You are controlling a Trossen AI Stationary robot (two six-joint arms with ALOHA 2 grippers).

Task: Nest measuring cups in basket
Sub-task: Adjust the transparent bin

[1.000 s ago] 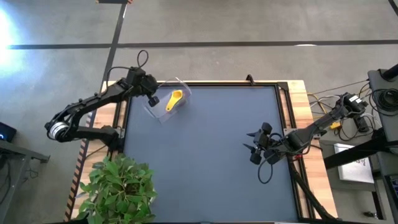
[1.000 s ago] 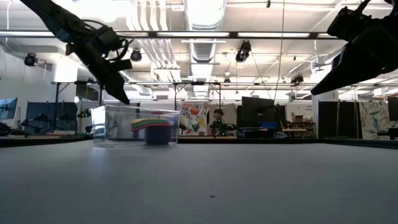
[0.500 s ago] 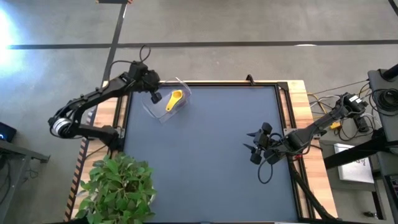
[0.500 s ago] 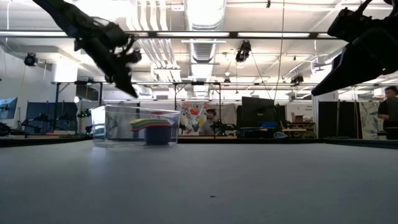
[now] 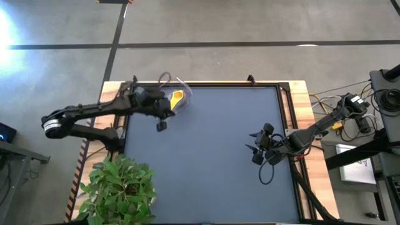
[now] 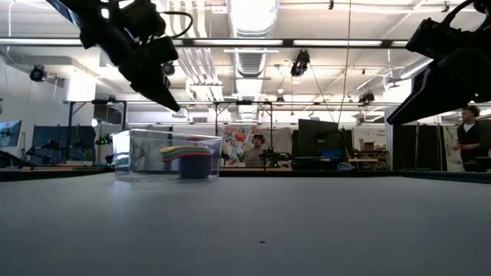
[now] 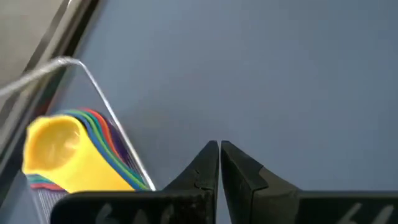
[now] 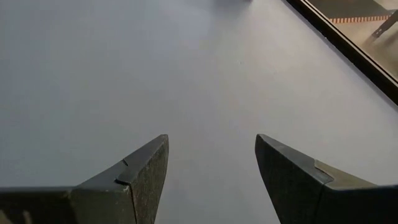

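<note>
Yellow-topped rainbow measuring cups (image 7: 62, 152); clear basket (image 6: 130, 157); apparently grey-blue table (image 5: 212, 156).

I find no readable text, label, brand, number or sign in any view. Measuring cups (image 7: 68, 155) and basket (image 6: 165, 153) carry no visible markings. Table (image 5: 212, 156) surface plain. Wall hangings in room behind too small for me to read.
</note>
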